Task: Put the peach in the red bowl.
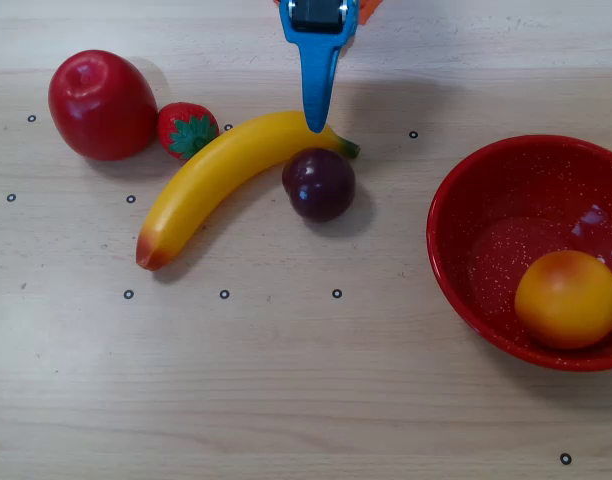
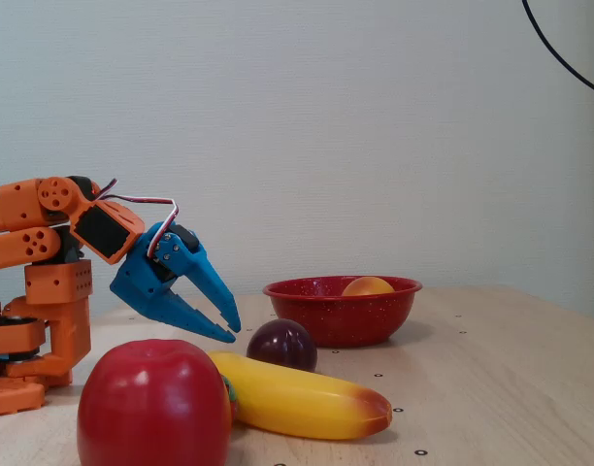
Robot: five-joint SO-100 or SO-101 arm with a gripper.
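The orange-yellow peach [image 1: 568,298] lies inside the red bowl [image 1: 456,180] at the right of the overhead view, near the bowl's front wall. In the fixed view only the peach's top [image 2: 367,285] shows above the bowl's rim [image 2: 341,316]. My blue gripper [image 1: 314,125] reaches in from the top edge of the overhead view, its tip over the banana's stem end, far left of the bowl. In the fixed view the gripper [image 2: 231,332] hangs above the table with its fingertips together, holding nothing.
A yellow banana [image 1: 221,180] lies diagonally at centre, with a dark purple plum [image 1: 321,184] touching it. A red apple [image 1: 101,105] and a strawberry [image 1: 188,130] sit at the upper left. The orange arm base [image 2: 40,311] stands at the left in the fixed view.
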